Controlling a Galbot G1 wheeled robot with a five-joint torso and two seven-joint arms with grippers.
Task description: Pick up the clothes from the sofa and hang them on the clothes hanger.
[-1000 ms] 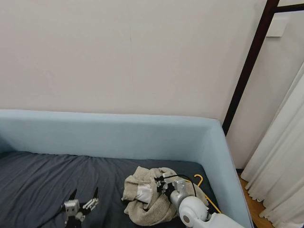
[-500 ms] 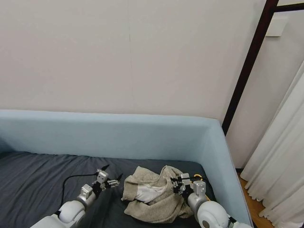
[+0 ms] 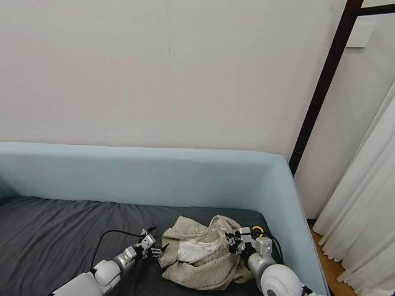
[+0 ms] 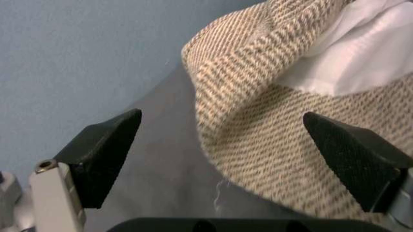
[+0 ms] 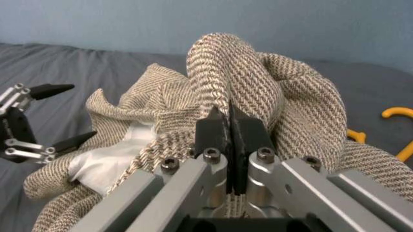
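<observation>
Beige knitted garment, crumpled in a heap with a white lining showing at its middle. It lies on the dark grey seat of the sofa, toward the robot's right end and near the front edge of the head view.

Right gripper: at the heap's right edge. Its jaws are closed, tip against tip, at the foot of an upright fold of the knit. Whether cloth is pinched between them cannot be told.

Left gripper: at the heap's left edge and low over the seat. Its jaws are spread wide, one tip over the grey cover and the other over the knit, with the garment's rounded hem between them.

Yellow hanger: its hook shows on the seat just beyond the right gripper, between the heap and the sofa's right arm.

Surroundings: the pale blue backrest stands behind the heap, with a strip of seat between them. The right arm of the sofa closes in near the heap on that side. To the robot's left the flat grey cover runs on to the picture's edge. Past the sofa arm are a dark door frame and a white curtain.
</observation>
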